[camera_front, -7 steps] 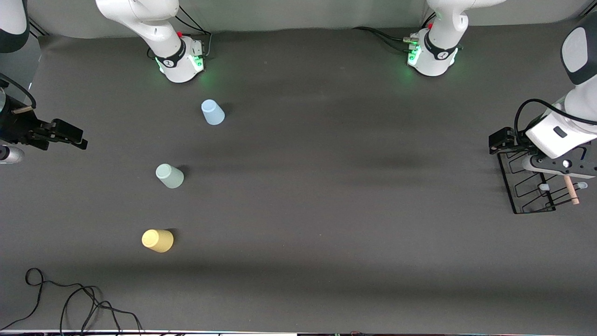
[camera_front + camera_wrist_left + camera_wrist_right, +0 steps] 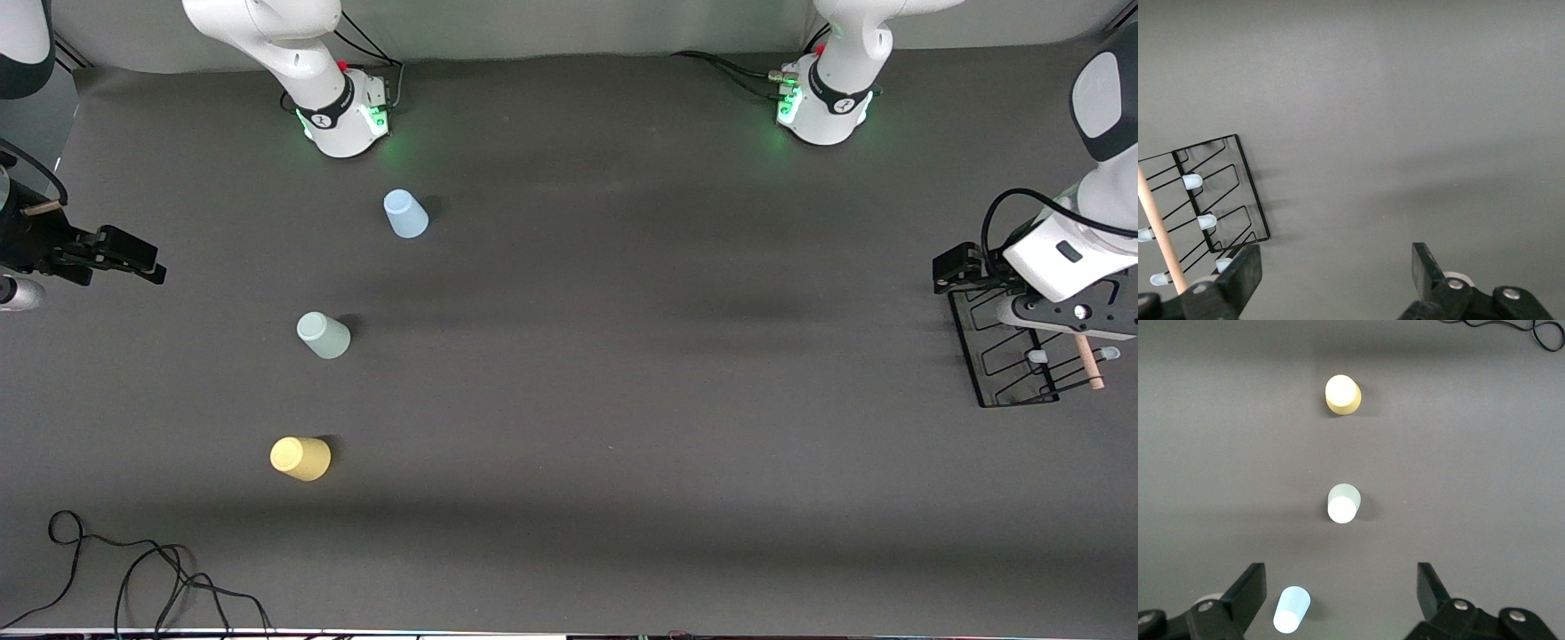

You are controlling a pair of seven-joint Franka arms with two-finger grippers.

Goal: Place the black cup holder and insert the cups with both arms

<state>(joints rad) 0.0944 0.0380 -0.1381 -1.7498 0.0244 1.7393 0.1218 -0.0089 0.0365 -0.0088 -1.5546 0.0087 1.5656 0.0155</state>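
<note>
Left wrist view showed the left gripper [image 2: 1331, 280] spread open over the black wire cup holder with its wooden rod handle [image 2: 1205, 200] at the left arm's table end, apparently offset from the rod; it should centre on the rod before closing. The right gripper [image 2: 133, 260] waited open; the three plastic cups [image 2: 324, 335] stood toward the right arm's end.

A dark grey table [image 2: 622, 400] with a matte, cloth-like surface fills nearly the whole front view, its pale edge showing as a thin strip along the side nearest the front camera. A loose black cable [image 2: 133, 578] lies in tangled loops on it at the corner nearest the front camera, toward the right arm's end. A light grey wall [image 2: 578, 27] borders the table along the side where the bases stand.
</note>
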